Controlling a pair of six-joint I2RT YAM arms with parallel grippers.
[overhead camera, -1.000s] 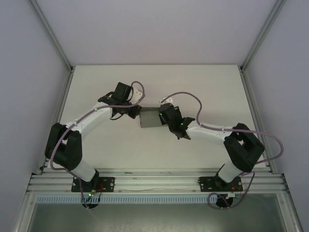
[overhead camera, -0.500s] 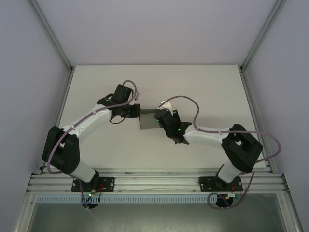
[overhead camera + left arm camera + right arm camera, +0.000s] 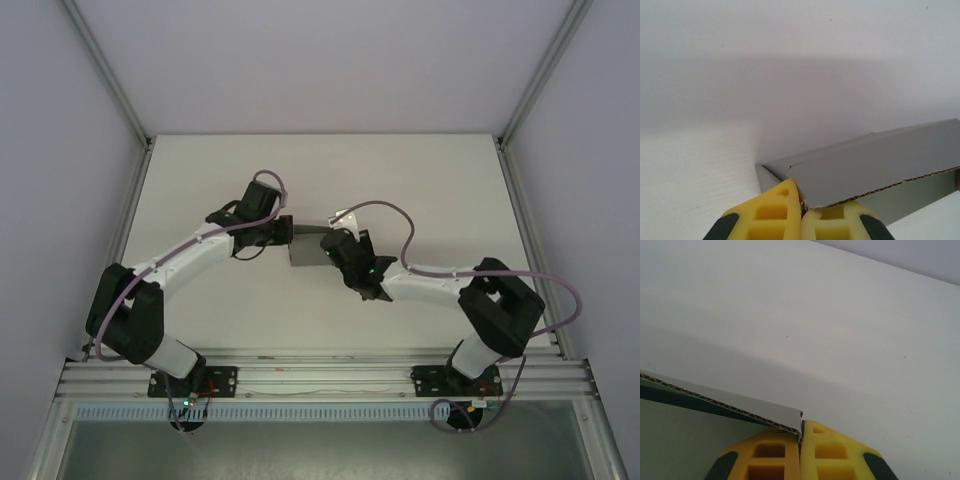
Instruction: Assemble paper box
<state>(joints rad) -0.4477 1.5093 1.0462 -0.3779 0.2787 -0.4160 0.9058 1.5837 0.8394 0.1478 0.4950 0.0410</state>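
Both grippers are pinched tight on the box point(image 3: 306, 252)! Left gripper point(image 3: 801, 210) clamps one end, right gripper point(image 3: 801, 437) nips the opposite corner. The box spans between them, long axis gripper to gripper, neither nearer.

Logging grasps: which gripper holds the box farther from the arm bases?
Neither: the left gripper pinches the far left corner of the box; the right gripper grips its right end, about as far from the bases.
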